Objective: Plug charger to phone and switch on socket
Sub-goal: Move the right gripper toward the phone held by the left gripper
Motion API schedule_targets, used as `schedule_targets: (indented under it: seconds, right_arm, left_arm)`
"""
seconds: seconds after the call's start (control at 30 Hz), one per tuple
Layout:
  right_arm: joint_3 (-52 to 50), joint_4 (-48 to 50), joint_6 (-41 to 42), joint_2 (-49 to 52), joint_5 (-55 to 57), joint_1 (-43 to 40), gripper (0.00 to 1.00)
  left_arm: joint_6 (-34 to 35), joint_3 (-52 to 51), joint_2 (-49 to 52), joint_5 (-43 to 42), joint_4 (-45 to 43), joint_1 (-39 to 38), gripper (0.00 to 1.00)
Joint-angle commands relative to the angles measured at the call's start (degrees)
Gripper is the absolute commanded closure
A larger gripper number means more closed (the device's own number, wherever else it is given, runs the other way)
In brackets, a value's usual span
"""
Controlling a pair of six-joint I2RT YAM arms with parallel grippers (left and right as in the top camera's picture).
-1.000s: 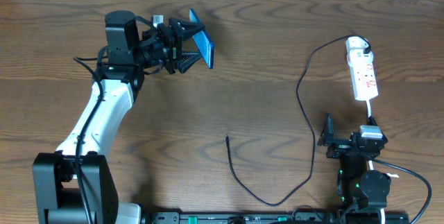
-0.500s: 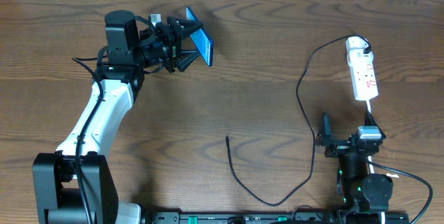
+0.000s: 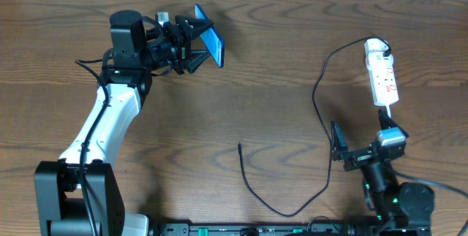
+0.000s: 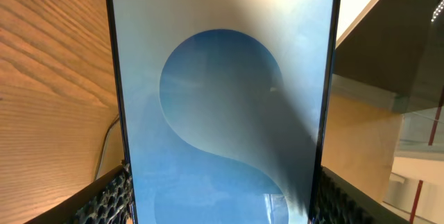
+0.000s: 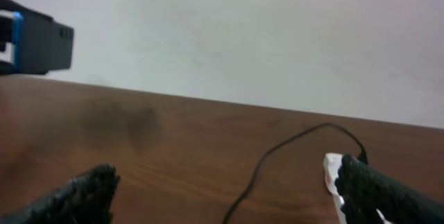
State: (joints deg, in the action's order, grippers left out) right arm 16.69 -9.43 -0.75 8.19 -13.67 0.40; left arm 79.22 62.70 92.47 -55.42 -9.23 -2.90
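- Left gripper point(image 3: 199, 45): fingers point(image 4: 104, 197) were clamped on the two long edges of the phone point(image 3: 211, 44), which was held tilted near the far edge of the table point(image 3: 278, 68).
- Right gripper point(image 3: 340, 148): fingers were spread wide with nothing between them.
- Socket point(image 3: 382, 75): lay just beyond the right fingers, near the table's right edge.
- Charger point(image 3: 247, 183): cable looped past the right fingers. Its plug tip lay loose on open wood between the two grippers, well apart from the phone.

Soft, even overhead light; diagonal shadow across the phone point(image 4: 222, 113) screen; blurry, hazy right-wrist view.
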Motion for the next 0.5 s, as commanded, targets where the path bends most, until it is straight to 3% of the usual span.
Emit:
schedule_targets:
  seconds: [0.0, 0.17, 0.47]
  right_arm:
    - [6.95, -2.51, -1.66, 6.54, -3.28, 0.44, 0.01]
    - [17.62, -6.32, -1.42, 19.02, -12.00, 0.44, 0.01]
    - [39.34, -22.21, -0.39, 42.69, -28.41, 0.46, 0.01]
  left_arm:
    - [-1.01, 0.20, -1.81, -0.37, -0.76, 0.13, 0.93]
    - [-1.01, 0.20, -1.81, -0.39, -0.76, 0.13, 0.93]
    - [-1.03, 0.20, -1.81, 0.48, -0.74, -0.09, 0.93]
